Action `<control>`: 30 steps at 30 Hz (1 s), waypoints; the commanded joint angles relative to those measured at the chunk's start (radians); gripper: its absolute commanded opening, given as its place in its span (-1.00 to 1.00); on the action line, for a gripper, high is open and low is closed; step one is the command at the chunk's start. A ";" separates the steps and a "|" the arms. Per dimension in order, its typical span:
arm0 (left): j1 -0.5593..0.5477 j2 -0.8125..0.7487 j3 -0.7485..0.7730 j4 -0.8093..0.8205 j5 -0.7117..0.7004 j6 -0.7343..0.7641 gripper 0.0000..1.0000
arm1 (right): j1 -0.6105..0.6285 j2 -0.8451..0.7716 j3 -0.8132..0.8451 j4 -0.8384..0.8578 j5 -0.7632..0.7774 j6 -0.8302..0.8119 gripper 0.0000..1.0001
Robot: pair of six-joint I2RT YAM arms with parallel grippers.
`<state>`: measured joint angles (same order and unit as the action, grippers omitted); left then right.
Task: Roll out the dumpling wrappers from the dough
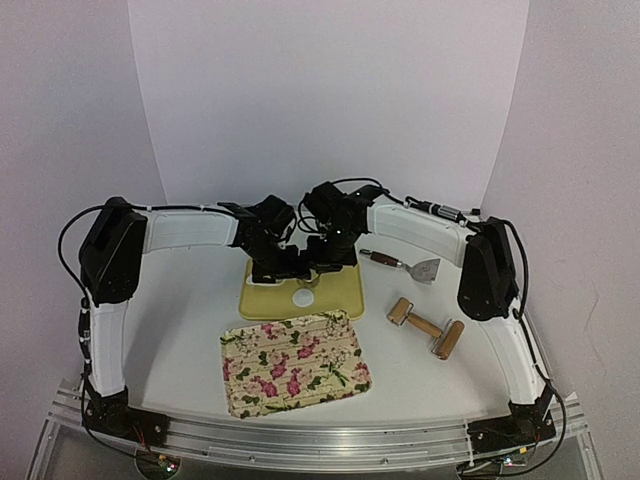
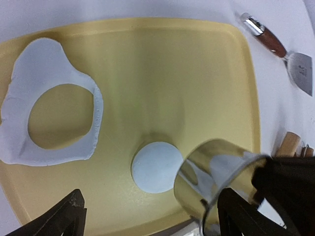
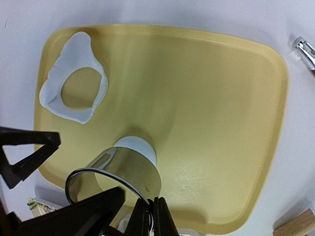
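Dumpling wrapper (image 2: 156, 167), a small round white disc, lies flat on the near middle of a yellow cutting board (image 1: 345, 295). A leftover dough sheet (image 2: 39, 64) with a round hole lies on the board's far left part, well apart from the disc.

The right gripper (image 3: 149, 209) pinches the thin wall of a shiny metal ring cutter (image 3: 128, 169), which is tilted just beside the wrapper; contact between them cannot be told. The left gripper (image 2: 152, 216) hangs over the board with its fingers spread wide and nothing between them.

The board sits on a white table (image 1: 200, 300). A flowered tray (image 1: 295, 362) lies just near of it, a scraper (image 1: 405, 263) to its right, and a wooden rolling pin (image 1: 427, 326) nearer on the right. A pale backdrop (image 1: 330, 100) curves around the far side, and a metal rail (image 1: 320, 435) runs along the near edge.
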<state>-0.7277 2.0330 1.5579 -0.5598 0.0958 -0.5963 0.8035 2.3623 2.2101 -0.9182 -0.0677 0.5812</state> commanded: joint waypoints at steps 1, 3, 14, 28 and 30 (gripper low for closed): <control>-0.001 -0.227 -0.075 0.171 0.061 0.113 0.86 | -0.069 -0.009 0.007 -0.030 0.028 0.012 -1.00; -0.001 -0.286 -0.105 0.191 0.106 0.126 0.88 | -0.098 -0.005 0.010 -0.038 0.019 0.008 -1.00; 0.252 -0.439 -0.399 0.109 0.248 -0.038 0.92 | -0.220 -0.111 -0.200 -0.081 0.039 -0.031 -1.00; 0.281 -0.405 -0.591 0.096 0.254 0.042 0.87 | -0.262 -0.199 -0.385 -0.079 0.068 -0.013 -1.00; 0.280 -0.406 -0.627 0.121 0.280 0.076 0.84 | -0.262 -0.206 -0.406 -0.080 0.068 -0.012 -1.00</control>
<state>-0.4484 1.6341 0.9909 -0.4678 0.3296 -0.5921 0.5483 2.2297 1.8364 -0.9688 -0.0329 0.5614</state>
